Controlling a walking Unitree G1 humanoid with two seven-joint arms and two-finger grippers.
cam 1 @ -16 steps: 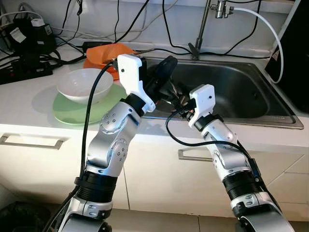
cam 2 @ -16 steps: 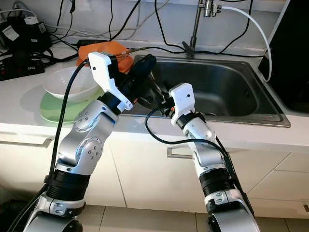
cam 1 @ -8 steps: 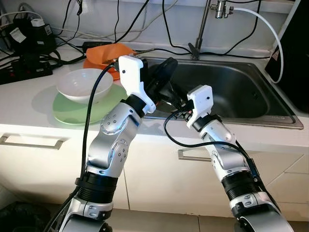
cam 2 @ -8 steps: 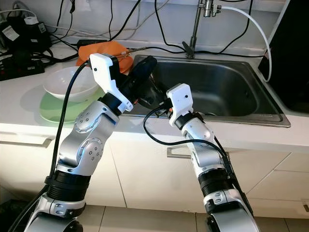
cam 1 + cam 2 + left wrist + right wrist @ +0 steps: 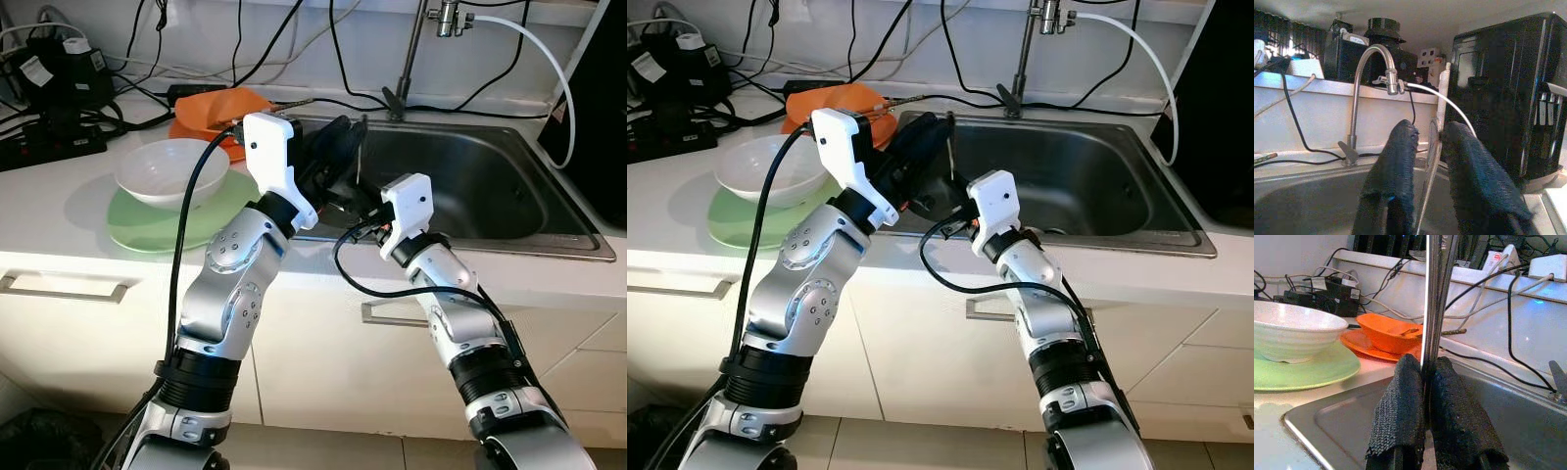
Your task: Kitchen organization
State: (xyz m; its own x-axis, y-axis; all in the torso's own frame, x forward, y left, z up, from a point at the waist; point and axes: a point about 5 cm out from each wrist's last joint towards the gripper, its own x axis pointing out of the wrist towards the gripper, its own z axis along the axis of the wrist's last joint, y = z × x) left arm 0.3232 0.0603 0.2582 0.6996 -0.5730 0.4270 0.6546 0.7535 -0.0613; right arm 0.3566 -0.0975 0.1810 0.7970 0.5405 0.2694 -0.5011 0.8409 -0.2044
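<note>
A thin metal utensil point(image 5: 359, 147) stands upright over the left end of the steel sink point(image 5: 490, 186). My right gripper point(image 5: 1425, 377) is shut on its lower part, just inside the sink's front-left corner. In the right wrist view the utensil point(image 5: 1437, 284) rises straight out from between the black fingers. My left gripper point(image 5: 1427, 147) reaches in from the counter side, slightly higher. It is open, with the upper end of the utensil point(image 5: 1442, 93) standing in the gap between its fingers point(image 5: 1396, 166).
A white bowl point(image 5: 171, 171) sits on a green plate point(image 5: 147, 225) on the counter left of the sink. Behind it is an orange bowl on an orange plate point(image 5: 211, 113). The faucet point(image 5: 416, 59), cables and power strips point(image 5: 54, 88) line the back wall; a black appliance point(image 5: 602, 108) stands at the right.
The utensil now stands upright between my left gripper's fingers, which have parted around it. My right gripper has stayed in about the same place while keeping hold of it.
</note>
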